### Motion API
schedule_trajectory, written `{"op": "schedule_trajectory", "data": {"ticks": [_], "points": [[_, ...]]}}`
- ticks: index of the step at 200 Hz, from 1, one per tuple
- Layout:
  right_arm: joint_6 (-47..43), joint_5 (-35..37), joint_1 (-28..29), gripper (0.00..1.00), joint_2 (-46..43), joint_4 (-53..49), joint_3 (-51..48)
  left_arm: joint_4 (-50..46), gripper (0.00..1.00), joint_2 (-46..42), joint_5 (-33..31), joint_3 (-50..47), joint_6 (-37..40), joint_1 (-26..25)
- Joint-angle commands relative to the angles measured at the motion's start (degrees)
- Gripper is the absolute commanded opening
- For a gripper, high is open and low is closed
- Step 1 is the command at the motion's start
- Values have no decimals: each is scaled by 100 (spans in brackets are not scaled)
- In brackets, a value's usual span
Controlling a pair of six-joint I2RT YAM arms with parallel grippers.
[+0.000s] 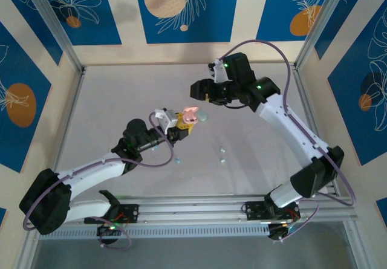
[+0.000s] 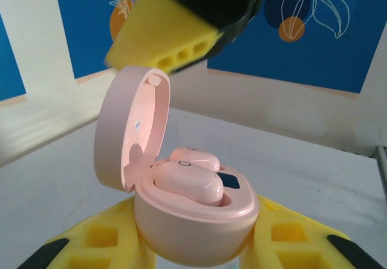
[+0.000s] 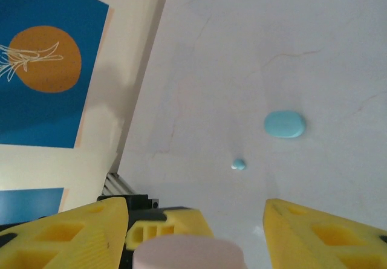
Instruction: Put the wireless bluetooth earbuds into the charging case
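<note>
Your left gripper [image 2: 196, 254] is clamped on the pink case [image 2: 193, 230], whose lid [image 2: 130, 130] stands open at 10 o'clock. Both pink earbuds [image 2: 188, 181] sit inside, long axes running 10 to 4 o'clock. Your right gripper [image 3: 193, 220] is spread, released.

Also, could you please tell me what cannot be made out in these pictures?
Left wrist view: a yellow finger of the right end effector is blurred and cut by the top edge.
Left wrist view: the open pink oval plastic charging case hides where the left end effector grips it; the bottom edge cuts its base.
Top view: the tiny loose items on the white table are too small for exact colour.
</note>
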Motion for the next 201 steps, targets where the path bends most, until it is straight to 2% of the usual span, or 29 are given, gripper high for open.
{"op": "schedule_trajectory", "data": {"ticks": [1,42,77,106,172,201], "points": [[-125,-665,44,63,195,-378,207,398,26,-183,172,222,-125,-64],[-213,-993,11,63,-101,-260,-278,514,26,-233,-29,247,-195,-58],[179,-1952,-228,63,-586,498,-1131,596,26,-225,-8,314,-262,-62],[1036,-2834,-427,65,-863,1575,-1913,681,26,-202,103,376,-349,-64],[2138,-4099,-518,55,-779,3023,-2477,932,27,-88,241,517,-576,-57],[2358,-4238,-525,51,-757,3315,-2581,963,27,-72,249,524,-617,-63]]}}
